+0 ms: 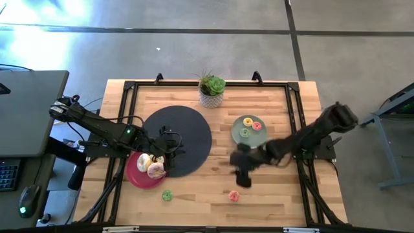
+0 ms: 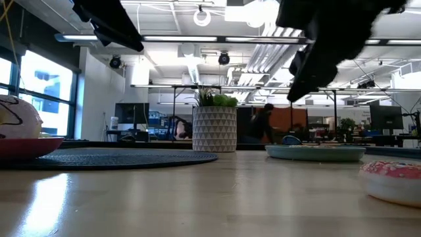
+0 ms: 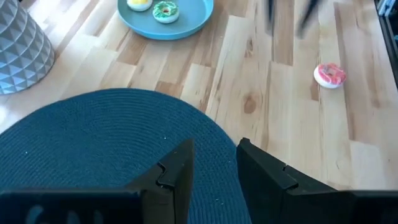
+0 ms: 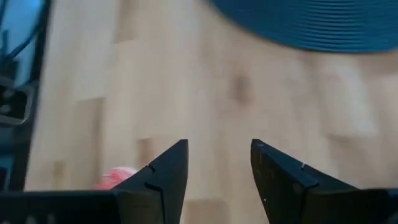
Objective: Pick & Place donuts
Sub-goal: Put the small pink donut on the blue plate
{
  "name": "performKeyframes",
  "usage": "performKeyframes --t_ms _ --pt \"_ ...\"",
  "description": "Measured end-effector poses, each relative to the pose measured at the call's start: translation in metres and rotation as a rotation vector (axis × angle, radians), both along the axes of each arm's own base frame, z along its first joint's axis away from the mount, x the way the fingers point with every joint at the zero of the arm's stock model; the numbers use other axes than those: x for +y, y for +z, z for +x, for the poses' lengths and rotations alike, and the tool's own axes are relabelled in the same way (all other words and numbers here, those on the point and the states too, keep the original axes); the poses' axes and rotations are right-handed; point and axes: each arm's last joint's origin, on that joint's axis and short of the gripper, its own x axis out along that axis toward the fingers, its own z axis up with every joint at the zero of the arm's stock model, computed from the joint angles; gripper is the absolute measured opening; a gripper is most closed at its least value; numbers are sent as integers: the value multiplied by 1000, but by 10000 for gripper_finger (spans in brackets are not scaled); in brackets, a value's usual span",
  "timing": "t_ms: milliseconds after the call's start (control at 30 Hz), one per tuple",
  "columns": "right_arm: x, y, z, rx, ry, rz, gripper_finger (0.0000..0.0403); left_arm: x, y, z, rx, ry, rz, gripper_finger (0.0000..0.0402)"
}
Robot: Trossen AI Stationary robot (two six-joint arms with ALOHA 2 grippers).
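The right gripper [image 1: 242, 169] reaches in from the table's right side, hanging above bare wood, fingers apart and empty. A pink mini donut [image 1: 233, 195] lies flat just beside it, hole upward. The left gripper [image 1: 169, 147] hovers over the dark round mat [image 1: 187, 129], fingers slightly apart, beside large donuts [image 1: 154, 166] on the pink plate [image 1: 134, 173].

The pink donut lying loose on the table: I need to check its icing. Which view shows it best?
Left wrist view: the pink donut shows whole, unblocked. High view: tiny. Low view: cut off at the edge. Right wrist: blurred sliver.
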Motion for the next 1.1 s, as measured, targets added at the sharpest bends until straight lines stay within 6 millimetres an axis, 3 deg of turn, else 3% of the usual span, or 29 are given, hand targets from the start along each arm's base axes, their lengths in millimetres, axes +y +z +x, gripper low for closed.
performKeyframes --t_ms 233,400,500,633,767,967,1100 --pt "75 -47 12 -116 196 91 163 0 0 0 -2 -3 19 117" --pt "105 -66 6 -82 282 7 163 0 0 0 -5 10 6 117" --pt "107 -65 3 -79 264 -47 163 0 0 0 -6 10 5 117" --pt "105 -48 1 -125 269 -62 163 0 0 0 -7 12 3 117" --pt "97 -37 -9 -58 264 -85 163 0 0 0 -6 12 2 117" --pt "86 -50 -18 73 173 -136 163 0 0 0 -6 12 2 117" --pt "83 -60 -13 38 151 -24 163 0 0 0 -6 12 0 117"
